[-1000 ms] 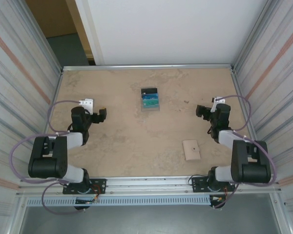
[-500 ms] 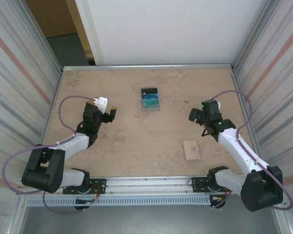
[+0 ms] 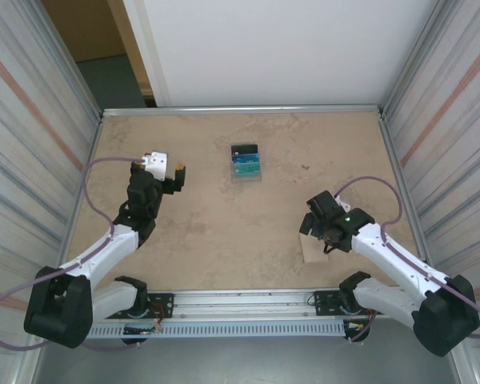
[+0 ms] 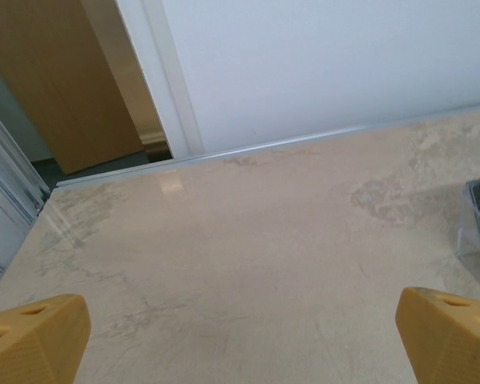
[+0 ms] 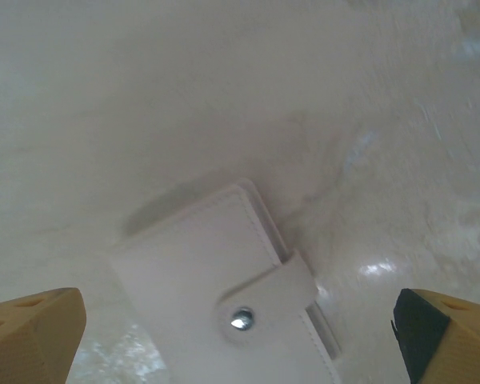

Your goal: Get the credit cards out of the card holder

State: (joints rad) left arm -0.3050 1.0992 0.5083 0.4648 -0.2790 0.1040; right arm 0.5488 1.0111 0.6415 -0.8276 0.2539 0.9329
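Closed, flat tan snap-tab card holder (image 5: 212, 288) lies near the table's (image 3: 224, 232) near edge, right side, under the wide-open right gripper (image 5: 240, 336), probably light, soft and slippery, so pinch its tab edge; left gripper (image 4: 240, 340) gapes empty.

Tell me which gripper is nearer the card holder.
Right. The right gripper hangs open directly over the card holder; the left gripper is open far away, over the table's left side.

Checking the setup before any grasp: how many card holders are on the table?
1. The holder lies at the front right of the table, snapped shut, below the open right gripper. No sign of another hidden one.
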